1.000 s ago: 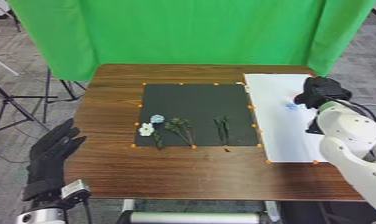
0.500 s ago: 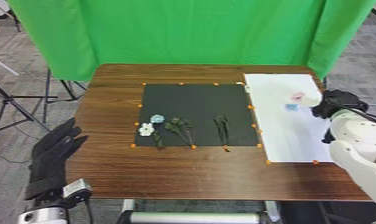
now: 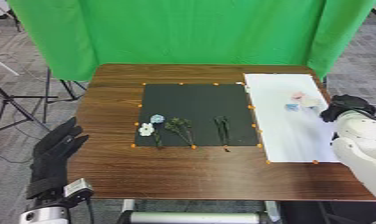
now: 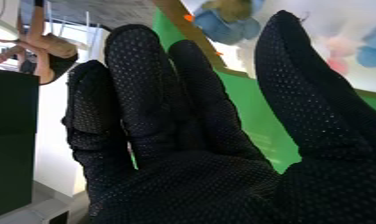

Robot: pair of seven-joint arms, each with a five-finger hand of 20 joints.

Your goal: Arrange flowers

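My right hand (image 3: 347, 106) is at the white sheet's right edge, just right of a pink flower (image 3: 297, 95), a blue flower (image 3: 292, 107) and a pale flower (image 3: 311, 102) lying close together. In the right wrist view the hand (image 4: 189, 182) has straight fingers, thumb apart, holding nothing; a blue flower (image 4: 224, 27) appears beyond it. On the black sheet (image 3: 193, 100) lie a white flower (image 3: 146, 130), a light blue flower (image 3: 157, 119), leafy green sprigs (image 3: 176, 126) and dark stems (image 3: 222, 131). My left hand (image 3: 53, 152) rests open beside the table's left edge.
The white sheet (image 3: 291, 145) lies along the right of the brown table (image 3: 184, 175), with orange markers around both sheets. A green curtain (image 3: 202, 35) hangs behind the table, and tripod legs (image 3: 16, 102) stand to the left.
My right hand has moved rightward and nearer the front, away from the flowers on the white sheet, uncovering the pink and pale ones. My left hand has kept still.
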